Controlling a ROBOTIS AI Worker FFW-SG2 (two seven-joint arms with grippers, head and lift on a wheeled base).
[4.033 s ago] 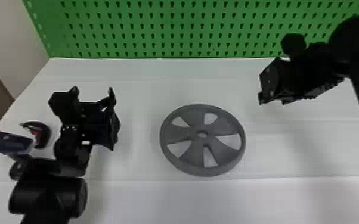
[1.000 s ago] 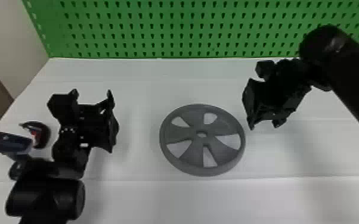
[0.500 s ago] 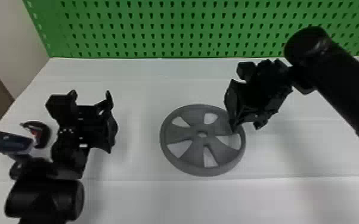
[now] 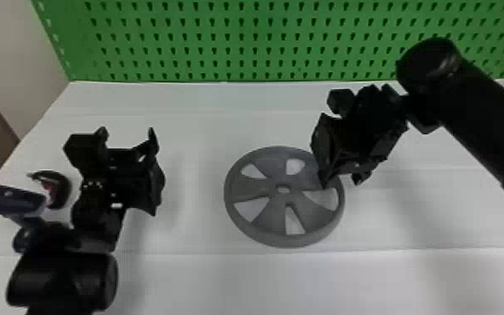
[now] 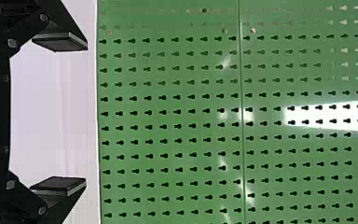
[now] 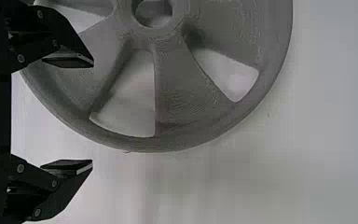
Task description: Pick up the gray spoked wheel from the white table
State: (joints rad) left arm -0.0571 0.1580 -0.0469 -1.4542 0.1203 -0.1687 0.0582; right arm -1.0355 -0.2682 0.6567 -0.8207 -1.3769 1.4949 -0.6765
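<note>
Right gripper (image 4: 342, 182): fingers part open, nothing between them. It comes in from the right side of the head view and is over the right part of the gray wheel (image 4: 247, 188), angled down. In the head view one fingertip overlaps the wheel, and the other is just outside the rim. From the right wrist view, one of my right gripper's (image 6: 92, 113) pads (image 6: 70, 62) overlaps a spoke, and the other has white table behind it. Can't tell if the overlapping finger touches the wheel.

Wheel is flat on the white table (image 4: 205, 285), near mid-view, between my two grippers. Five spokes, five openings, round hole in the hub.

Left gripper (image 4: 127, 133): over the left part of the table, well apart from the wheel. Fingers spread, nothing between them; the left wrist view shows the same gap.

Rest: green pegboard (image 4: 263, 42) upright along the table's far edge, pale wall (image 4: 12, 42) left of it. A dark blue object (image 4: 8, 201) and a curved black-and-red one (image 4: 60, 188) sit left of my left gripper. Can't tell what either is.
</note>
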